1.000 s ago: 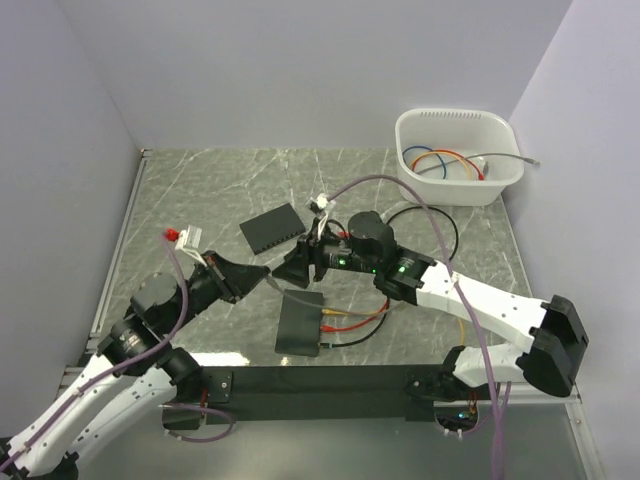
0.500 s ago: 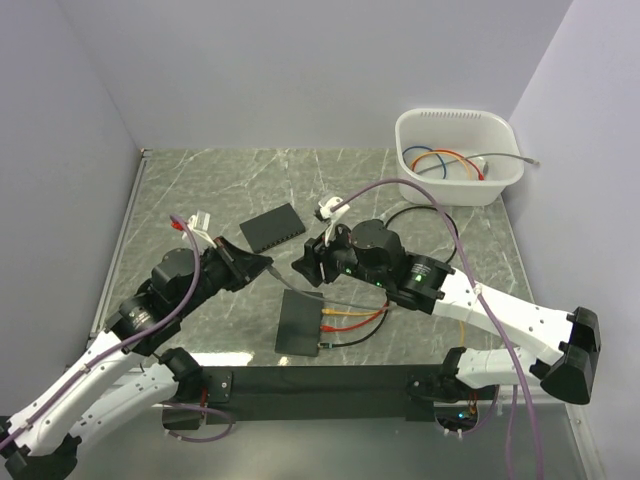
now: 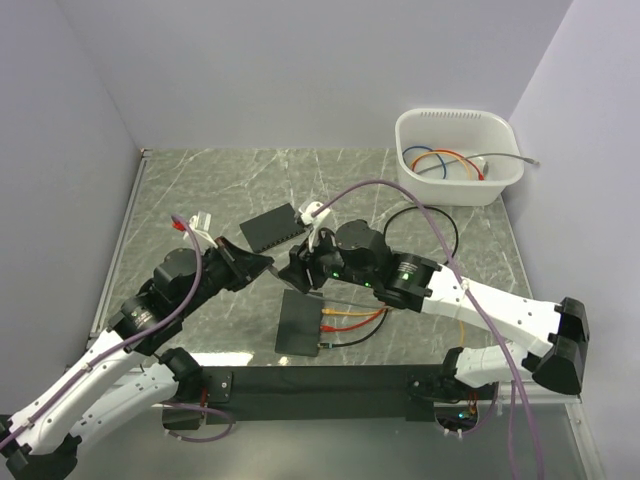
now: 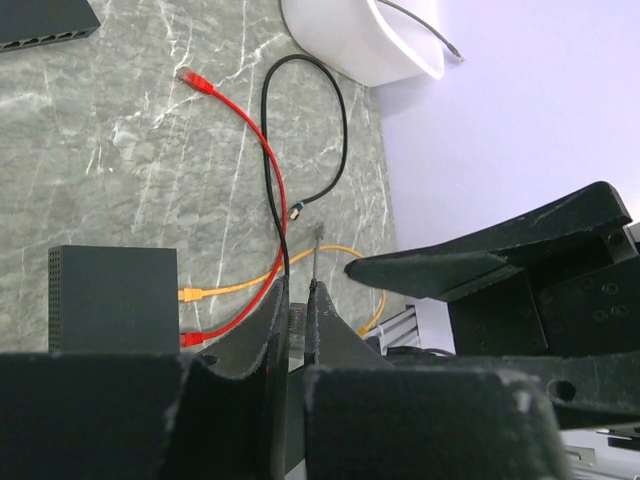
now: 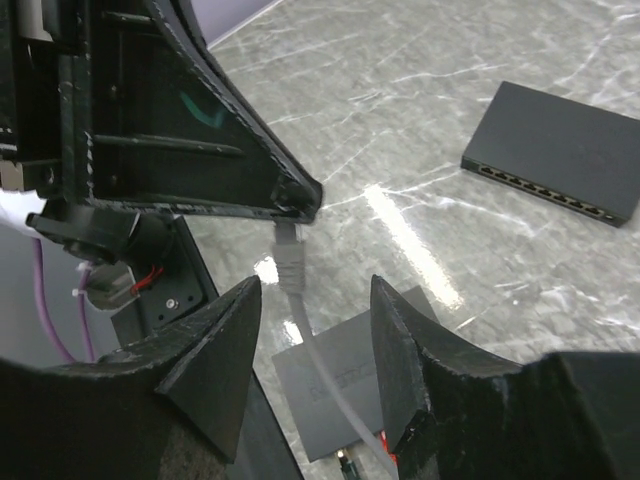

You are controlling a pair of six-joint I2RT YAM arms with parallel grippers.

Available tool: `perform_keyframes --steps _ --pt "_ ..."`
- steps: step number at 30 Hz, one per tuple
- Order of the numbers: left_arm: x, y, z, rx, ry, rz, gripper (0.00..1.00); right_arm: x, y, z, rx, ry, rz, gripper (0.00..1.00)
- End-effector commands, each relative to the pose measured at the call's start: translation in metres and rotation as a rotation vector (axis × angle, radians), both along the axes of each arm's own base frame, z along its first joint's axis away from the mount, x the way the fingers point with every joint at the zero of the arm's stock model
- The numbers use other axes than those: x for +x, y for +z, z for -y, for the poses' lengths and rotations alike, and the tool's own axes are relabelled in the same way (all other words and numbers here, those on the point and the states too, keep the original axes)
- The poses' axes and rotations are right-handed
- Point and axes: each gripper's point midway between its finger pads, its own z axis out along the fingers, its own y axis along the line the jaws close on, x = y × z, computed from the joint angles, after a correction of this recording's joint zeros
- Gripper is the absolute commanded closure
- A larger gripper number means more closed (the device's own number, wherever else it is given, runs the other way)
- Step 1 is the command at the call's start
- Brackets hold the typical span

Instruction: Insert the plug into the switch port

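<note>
Over the last second the left arm has stayed nearly in place, stretched toward the middle of the overhead frame. The right hand (image 3: 297, 270) has edged in on it from the right, so the two now meet just left of centre. The left hand (image 3: 255, 265) is clamped tight on a thin grey cable (image 4: 315, 255). Its small grey plug (image 5: 288, 255) hangs in the air just under that hand's fingertip, above the grey marbled desk (image 3: 200, 190). The right hand's fingers stand apart on either side of the plug without touching it, and they hold nothing. This looks like a hand-over or a regrasp about to happen, so the plug is probably some steps from any port.

Below the hands lies a boxy black switch (image 3: 300, 322) with orange and red leads (image 3: 350, 318) already plugged into its right side. A flat black switch (image 3: 272, 228) with a row of free ports lies above and left of the hands; which of the two is meant I cannot tell. A loose black lead (image 3: 440, 225) loops right of centre, and a white plastic tub (image 3: 455, 188) of coiled cables sits at upper right. Those plugged leads crowd the boxy switch's port side, and the right arm reaches across above them, so an approach there looks cramped
</note>
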Motion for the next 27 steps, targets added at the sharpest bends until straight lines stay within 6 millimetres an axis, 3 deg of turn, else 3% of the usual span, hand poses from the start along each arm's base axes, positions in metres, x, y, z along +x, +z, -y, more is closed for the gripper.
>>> perform_keyframes --steps 1,15,18,19,22,25,27 --pt "0.002 0.009 0.003 -0.032 -0.004 0.035 0.99 -0.002 0.016 -0.013 0.021 0.025 0.028 0.46" --pt "0.002 0.008 0.004 -0.027 -0.009 0.033 1.0 0.006 0.004 -0.024 -0.006 0.008 0.021 0.59" --pt "0.002 0.008 0.004 -0.027 -0.009 0.032 0.99 0.006 0.004 -0.025 -0.003 0.006 0.021 0.66" --pt "0.002 0.008 0.005 -0.027 -0.011 0.034 0.99 0.006 0.004 -0.025 -0.002 0.008 0.019 0.75" --pt "0.003 0.007 0.005 -0.026 -0.014 0.031 1.0 0.004 0.002 -0.026 0.0 0.022 0.018 0.89" --pt "0.003 0.005 0.006 -0.024 -0.016 0.031 0.99 0.002 0.002 -0.026 0.004 0.029 0.017 0.99" --pt "0.003 0.004 0.008 -0.021 -0.025 0.033 0.91 0.002 0.003 -0.025 0.012 0.026 0.021 1.0"
